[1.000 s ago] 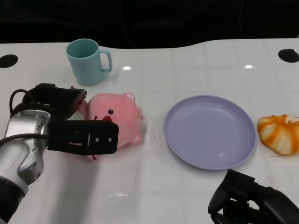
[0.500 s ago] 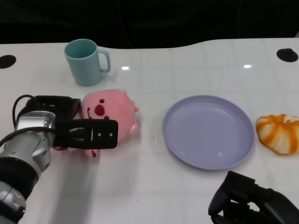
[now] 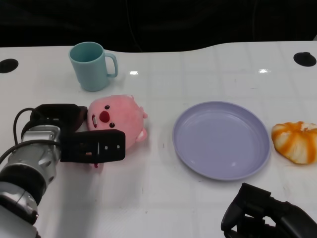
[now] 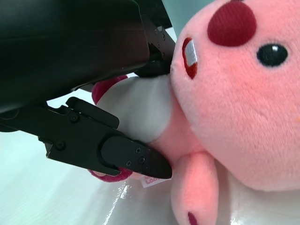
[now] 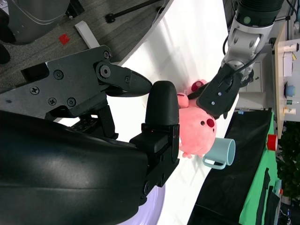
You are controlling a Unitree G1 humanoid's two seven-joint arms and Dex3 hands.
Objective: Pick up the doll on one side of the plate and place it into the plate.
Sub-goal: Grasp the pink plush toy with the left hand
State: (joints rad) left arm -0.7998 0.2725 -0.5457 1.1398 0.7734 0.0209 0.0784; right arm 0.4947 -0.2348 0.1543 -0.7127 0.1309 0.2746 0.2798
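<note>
The step in hand looks like the grasp. The soft pink plush doll [image 3: 116, 121] with a red nose lies on the white table [image 3: 163, 198], well apart from the round lavender plastic plate [image 3: 221, 139], on the side away from the orange-and-white striped plush [image 3: 294, 142], which lies just beside the plate's opposite rim. The left hand [image 3: 79, 136] has black fingers [image 4: 122, 157] closing around the doll's lower body, and the doll looks to be on the table, not yet raised. The right hand [image 3: 265, 215] rests near the plate's closest edge with fingers curled in, holding nothing. A teal ceramic mug [image 3: 92, 65] stands beyond the doll, farther from the plate. Next, I judge, comes lifting and carrying the doll over the plate's rim without loosening the hold.
</note>
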